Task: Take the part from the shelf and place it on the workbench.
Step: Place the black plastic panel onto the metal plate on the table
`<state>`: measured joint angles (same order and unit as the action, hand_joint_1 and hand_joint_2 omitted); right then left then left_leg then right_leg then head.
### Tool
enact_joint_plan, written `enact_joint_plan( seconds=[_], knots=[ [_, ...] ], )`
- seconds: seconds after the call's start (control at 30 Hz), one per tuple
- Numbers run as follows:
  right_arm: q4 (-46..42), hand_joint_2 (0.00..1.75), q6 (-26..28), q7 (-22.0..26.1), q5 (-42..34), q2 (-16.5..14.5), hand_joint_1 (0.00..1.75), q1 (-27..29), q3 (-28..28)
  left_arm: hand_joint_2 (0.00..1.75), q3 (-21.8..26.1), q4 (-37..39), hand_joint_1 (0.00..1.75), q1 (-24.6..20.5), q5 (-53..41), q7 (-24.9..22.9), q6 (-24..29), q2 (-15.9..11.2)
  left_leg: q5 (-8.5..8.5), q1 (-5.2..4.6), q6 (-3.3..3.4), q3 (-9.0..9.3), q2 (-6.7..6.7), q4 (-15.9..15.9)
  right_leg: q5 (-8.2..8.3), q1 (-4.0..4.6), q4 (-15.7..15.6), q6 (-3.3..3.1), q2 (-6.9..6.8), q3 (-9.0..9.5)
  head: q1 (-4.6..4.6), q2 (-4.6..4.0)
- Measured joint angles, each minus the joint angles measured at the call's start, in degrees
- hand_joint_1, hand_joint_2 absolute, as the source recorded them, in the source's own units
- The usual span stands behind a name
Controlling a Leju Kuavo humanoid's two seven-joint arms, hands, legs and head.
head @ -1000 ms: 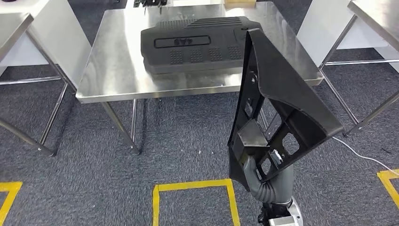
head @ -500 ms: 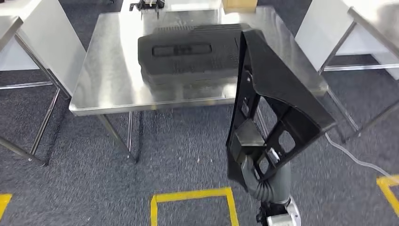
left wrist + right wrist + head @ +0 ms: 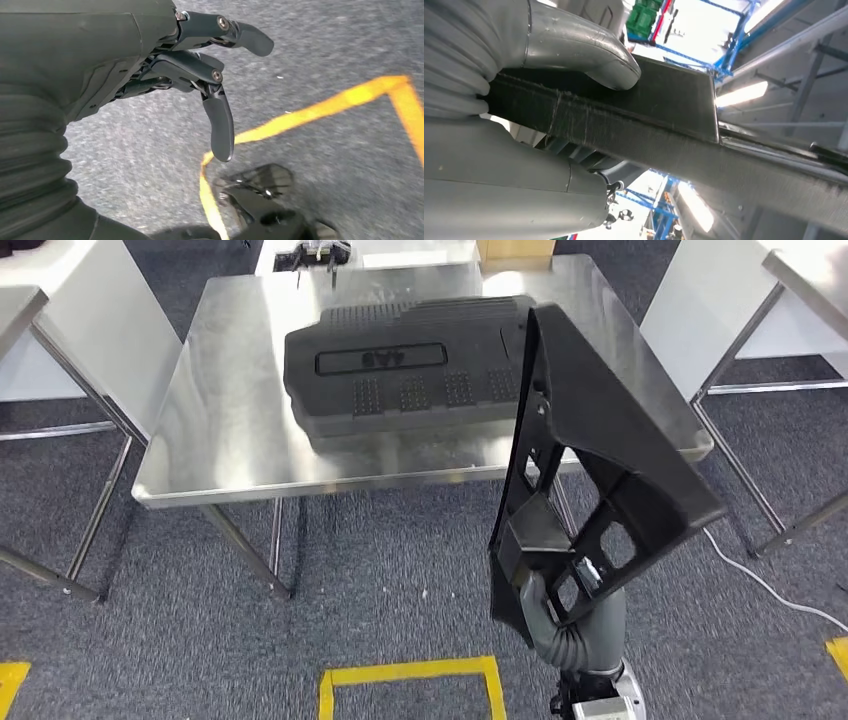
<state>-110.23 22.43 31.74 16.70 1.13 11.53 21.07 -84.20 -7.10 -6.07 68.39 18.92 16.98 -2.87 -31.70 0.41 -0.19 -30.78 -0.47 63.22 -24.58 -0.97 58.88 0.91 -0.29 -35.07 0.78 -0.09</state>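
My right hand (image 3: 545, 605) grips the lower end of a large black ribbed plastic part (image 3: 600, 455) and holds it upright in front of me, low over the carpet. Its top edge overlaps the near right corner of the steel workbench (image 3: 240, 445) in the head view. In the right wrist view the thumb (image 3: 589, 47) presses on the part's flat black edge (image 3: 659, 125). A black engine cover (image 3: 410, 365) lies on the workbench. My left hand (image 3: 200, 65) hangs over the floor with its fingers apart, holding nothing.
Other steel tables stand at the far left (image 3: 20, 310) and far right (image 3: 800, 270). Yellow tape (image 3: 410, 675) marks a square on the grey carpet near my feet. A white cable (image 3: 770, 585) runs across the floor at the right. Small items lie at the workbench's far edge (image 3: 315, 252).
The camera has moved closer to the workbench, which looks larger and nearer. The yellow floor square has slid lower in the picture. My right hand keeps the part upright.
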Motion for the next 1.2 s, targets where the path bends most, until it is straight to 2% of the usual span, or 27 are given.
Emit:
enact_joint_plan(
  seconds=[0.1,0.13,0.17,0.2,0.23,0.27,0.3,0.33,0.37,0.47,0.5,0.53,0.6,0.63,0.67,0.7,0.77,0.8,0.83,0.87,0.93,1.0,1.03,1.1,1.13,1.17,1.2],
  knots=[
    [0.03,1.75,-0.03,0.00,0.07,-0.07,1.75,0.04,-0.02,1.75,0.01,-0.02,0.00,0.02,0.10,-0.01,-0.02,0.09,-3.60,0.09,-0.30,-6.37,0.18,9.82,-0.95,0.30,-0.09,-1.16,0.06,1.34,0.13,0.00],
    [0.04,1.75,-0.05,0.00,0.26,-0.08,1.75,0.06,-0.01,1.75,0.01,-0.02,0.00,0.06,0.20,-0.02,-0.02,0.11,-4.19,0.10,-0.34,-8.14,0.19,11.51,-1.29,0.44,-0.09,-1.34,0.16,1.76,0.10,0.00],
    [0.06,1.75,-0.02,-0.03,0.69,-0.08,1.75,0.05,0.00,1.75,0.01,-0.02,0.00,0.12,0.34,-0.04,-0.03,0.11,-3.56,0.11,-0.31,-9.02,0.19,11.30,-1.66,0.53,-0.09,-1.40,0.29,2.24,0.11,0.00],
    [0.10,1.75,0.15,-0.12,1.45,-0.08,1.75,0.04,0.03,1.75,0.01,-0.01,0.00,0.16,0.50,-0.06,-0.05,0.08,-1.55,0.12,-0.23,-8.93,0.19,9.19,-2.06,0.58,-0.09,-1.34,0.43,2.81,0.14,0.00],
    [0.16,1.75,0.54,-0.33,2.70,-0.09,1.75,-0.03,0.10,1.75,0.01,-0.01,0.00,0.18,0.63,-0.07,-0.10,0.01,1.46,0.12,-0.08,-8.02,0.21,5.60,-2.49,0.60,-0.09,-1.21,0.53,3.36,0.13,0.00],
    [0.28,1.75,1.11,-0.66,4.22,-0.09,1.75,-0.20,0.22,1.75,0.01,0.00,0.00,0.22,0.73,-0.09,-0.15,-0.06,3.78,0.06,0.08,-7.02,0.23,2.14,-2.87,0.67,-0.04,-1.02,0.61,3.95,0.14,0.00],
    [0.42,1.75,1.75,-1.08,5.88,-0.08,1.75,-0.50,0.39,1.75,0.01,0.00,0.00,0.20,0.77,-0.11,-0.25,-0.13,4.93,-0.04,0.29,-6.25,0.25,-0.51,-3.18,0.76,-0.01,-0.78,0.67,4.21,0.17,0.00],
    [0.59,1.75,2.38,-1.66,7.64,-0.05,1.75,-0.97,0.62,1.75,0.01,-0.01,0.00,0.17,0.79,-0.13,-0.34,-0.17,5.65,-0.16,0.55,-5.72,0.27,-2.03,-3.43,0.89,0.04,-0.50,0.71,4.23,0.19,0.00],
    [0.80,1.75,2.92,-2.31,9.42,0.01,1.75,-1.58,0.87,1.75,0.01,-0.01,0.00,0.16,0.80,-0.15,-0.43,-0.19,5.46,-0.28,0.78,-5.63,0.27,-2.33,-3.59,1.00,0.07,-0.25,0.74,4.21,0.21,0.00],
    [1.44,1.75,4.43,-4.73,15.40,0.43,1.75,-4.14,1.73,1.75,-0.11,-0.01,0.00,0.05,0.76,-0.21,-0.63,-0.20,6.38,-0.02,1.46,-5.14,0.28,-2.85,-4.22,1.01,0.65,0.41,0.71,3.62,0.21,0.00],
    [1.66,1.75,4.90,-5.60,17.45,0.66,1.75,-5.28,2.02,1.75,-0.21,-0.02,0.00,-0.07,0.72,-0.23,-0.68,-0.20,6.42,0.13,1.70,-5.01,0.28,-3.02,-4.86,0.95,2.24,0.56,0.68,2.70,0.11,0.00],
    [1.93,1.75,5.31,-6.56,19.58,0.92,1.75,-6.51,2.29,1.75,-0.34,-0.02,0.00,-0.20,0.68,-0.27,-0.73,-0.19,6.39,0.24,1.90,-4.92,0.27,-3.13,-5.89,0.82,5.13,0.63,0.66,0.98,0.02,0.00],
    [2.72,1.75,6.14,-8.73,24.48,1.51,1.75,-9.06,2.79,1.75,-0.59,-0.02,0.00,-0.42,0.56,-0.46,-0.93,-0.22,6.16,0.24,2.20,-4.87,0.22,-3.14,-7.88,0.63,13.01,0.76,0.65,-3.93,-0.17,0.00],
    [3.25,1.75,6.65,-10.03,27.53,1.84,1.75,-10.27,3.06,1.75,-0.71,-0.02,0.00,-0.48,0.40,-0.60,-1.04,-0.22,6.03,0.24,2.26,-4.81,0.19,-3.14,-8.16,0.50,15.82,1.01,0.65,-6.07,-0.18,0.00],
    [3.83,1.75,7.15,-11.39,30.73,2.17,1.75,-11.51,3.31,1.75,-0.83,-0.02,0.00,-0.54,0.20,-0.75,-1.16,-0.22,5.88,0.26,2.27,-4.70,0.13,-3.14,-7.51,0.36,16.52,1.48,0.65,-7.23,-0.19,0.00],
    [4.47,1.75,7.57,-12.82,33.80,2.47,1.75,-12.81,3.58,1.75,-0.96,-0.02,0.00,-0.62,-0.04,-0.91,-1.23,-0.19,5.72,0.30,2.20,-4.50,0.05,-3.14,-6.02,0.18,14.83,2.09,0.63,-7.16,-0.20,0.00],
    [5.67,1.75,7.94,-15.27,38.03,2.95,1.75,-15.53,4.06,1.75,-1.31,-0.02,0.00,-0.90,-0.37,-1.16,-1.34,-0.12,5.33,0.32,1.80,-4.02,-0.10,-3.12,-1.99,-0.16,6.94,3.24,0.45,-4.39,-0.27,0.00],
    [6.28,1.75,7.91,-16.31,39.35,3.13,1.75,-16.90,4.35,1.75,-1.48,-0.02,0.00,-1.08,-0.45,-1.32,-1.39,-0.11,5.08,0.23,1.47,-3.88,-0.17,-3.10,-0.60,-0.18,3.43,3.25,0.42,-2.86,-0.32,0.00],
    [6.85,1.75,7.84,-17.27,40.54,3.30,1.75,-18.17,4.66,1.75,-1.64,-0.01,0.00,-1.27,-0.48,-1.47,-1.47,-0.13,4.88,0.11,1.16,-3.81,-0.22,-3.11,0.15,-0.13,1.24,2.90,0.40,-1.85,-0.32,0.00],
    [7.49,1.75,7.73,-18.21,41.76,3.49,1.75,-19.36,5.01,1.75,-1.78,-0.01,0.00,-1.42,-0.49,-1.61,-1.56,-0.17,4.72,0.02,0.84,-3.77,-0.23,-3.15,0.29,0.03,0.43,2.28,0.43,-1.45,-0.33,0.00],
    [8.68,1.75,7.43,-20.06,44.26,3.90,1.75,-21.39,5.70,1.75,-2.07,-0.01,0.00,-1.67,-0.52,-1.83,-1.72,-0.20,4.52,0.18,0.20,-3.62,-0.18,-3.30,0.28,0.18,0.29,1.06,0.58,-1.16,-0.26,0.00],
    [9.76,1.75,7.07,-21.68,46.47,4.27,1.75,-23.32,6.37,1.75,-2.33,-0.01,0.00,-1.86,-0.54,-1.95,-1.84,-0.20,3.55,0.37,-0.35,-4.21,-0.04,-1.56,0.11,0.03,0.06,0.10,0.61,-0.50,-0.09,0.00],
    [10.28,1.75,6.90,-22.28,47.30,4.40,1.75,-24.21,6.71,1.75,-2.43,-0.02,0.00,-1.95,-0.55,-1.99,-1.90,-0.20,2.45,0.42,-0.52,-5.37,0.02,0.90,-0.03,-0.05,-0.04,-0.32,0.61,-0.09,0.03,0.00],
    [11.36,1.75,6.64,-22.93,48.24,4.61,1.75,-25.54,7.31,1.75,-2.56,-0.02,0.00,-2.05,-0.55,-2.08,-2.01,-0.18,-0.27,0.44,-0.63,-9.39,0.12,8.28,-0.49,0.23,-0.03,-0.98,0.61,0.46,0.25,0.00],
    [11.87,1.75,6.50,-23.14,48.53,4.72,1.75,-25.92,7.60,1.75,-2.64,-0.02,0.00,-2.05,-0.55,-2.13,-2.04,-0.19,-0.92,0.44,-0.61,-11.37,0.14,11.27,-0.71,0.43,-0.03,-1.19,0.62,0.71,0.21,0.00],
    [12.37,1.75,6.30,-23.44,48.93,4.84,1.75,-26.23,7.89,1.75,-2.73,-0.02,0.00,-2.03,-0.55,-2.19,-2.05,-0.19,-0.54,0.43,-0.53,-12.59,0.14,12.52,-0.97,0.60,-0.02,-1.32,0.67,1.01,0.22,0.00],
    [12.86,1.75,6.11,-23.81,49.35,4.97,1.75,-26.57,8.16,1.75,-2.81,-0.02,0.00,-2.01,-0.54,-2.24,-2.05,-0.20,0.96,0.41,-0.36,-12.69,0.14,11.54,-1.26,0.74,-0.01,-1.35,0.73,1.39,0.23,0.00]
  ],
)
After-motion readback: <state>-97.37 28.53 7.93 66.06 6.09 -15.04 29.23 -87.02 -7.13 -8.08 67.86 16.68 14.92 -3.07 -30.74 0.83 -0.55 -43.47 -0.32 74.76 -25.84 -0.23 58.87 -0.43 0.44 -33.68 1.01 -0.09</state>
